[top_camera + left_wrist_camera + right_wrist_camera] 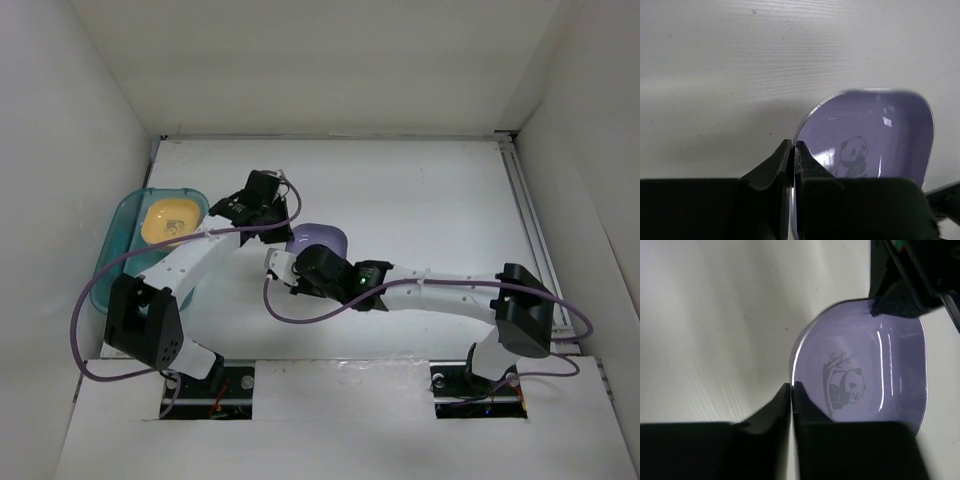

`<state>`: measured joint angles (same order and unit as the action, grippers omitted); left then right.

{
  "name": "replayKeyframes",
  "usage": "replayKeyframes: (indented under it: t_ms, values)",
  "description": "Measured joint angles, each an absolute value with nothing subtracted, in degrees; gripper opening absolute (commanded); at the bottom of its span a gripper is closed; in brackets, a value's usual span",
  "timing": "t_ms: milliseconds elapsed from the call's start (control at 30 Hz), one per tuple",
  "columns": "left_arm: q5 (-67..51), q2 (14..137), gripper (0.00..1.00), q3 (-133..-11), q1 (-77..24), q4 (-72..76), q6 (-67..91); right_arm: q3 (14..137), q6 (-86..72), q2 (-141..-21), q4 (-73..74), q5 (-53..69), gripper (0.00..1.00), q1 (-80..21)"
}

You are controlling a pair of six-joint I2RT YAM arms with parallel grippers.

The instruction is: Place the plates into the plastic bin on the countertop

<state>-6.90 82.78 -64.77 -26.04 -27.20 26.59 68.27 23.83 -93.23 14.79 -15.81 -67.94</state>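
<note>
purple plate (867, 131), panda mark: mid-countertop (430, 200), between the two arms. left gripper (792, 148): fingers pinched on its rim. right gripper (791, 389): fingers opening at another edge. yellow-orange plate (172, 220): inside plastic bin (122, 228), far left.

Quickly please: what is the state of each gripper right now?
Left gripper: closed, holding the purple plate by its rim.
Right gripper: opening, letting go of the same plate at another edge.

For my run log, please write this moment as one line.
left gripper: shut on purple plate | right gripper: opening at purple plate | yellow plate: in bin
</note>
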Motion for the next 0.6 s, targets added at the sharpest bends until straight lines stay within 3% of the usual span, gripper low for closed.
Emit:
replayKeyframes:
  t_ms: [67, 133, 267, 300, 333, 600]
  values:
    - [-5.76, 83.15, 0.00, -64.97, -26.15, -27.73, 26.96, 68.07, 22.92, -93.23, 14.50, -17.78, 0.55, -67.94]
    - [-4.10, 83.20, 0.00, -64.97, -25.19, -28.14, 27.81, 68.05, 21.56, -92.66, 14.17, -19.68, 0.68, -67.81]
    - [-2.42, 83.05, 0.00, -66.04, -18.85, -28.53, 29.39, 66.94, 18.85, -90.70, 11.99, -21.89, 0.79, -66.74]
    - [-2.26, 83.05, 0.00, -66.70, -16.75, -28.60, 29.61, 66.37, 18.13, -90.13, 11.64, -22.22, 0.91, -66.46]
    - [-2.07, 83.00, 0.00, -67.40, -14.74, -28.53, 29.91, 65.71, 17.54, -89.56, 11.27, -22.55, 0.95, -66.17]
    - [2.63, 76.58, 0.00, -68.64, 3.11, -28.51, 37.82, 59.68, 11.94, -85.36, 10.92, -24.27, 0.98, -62.92]
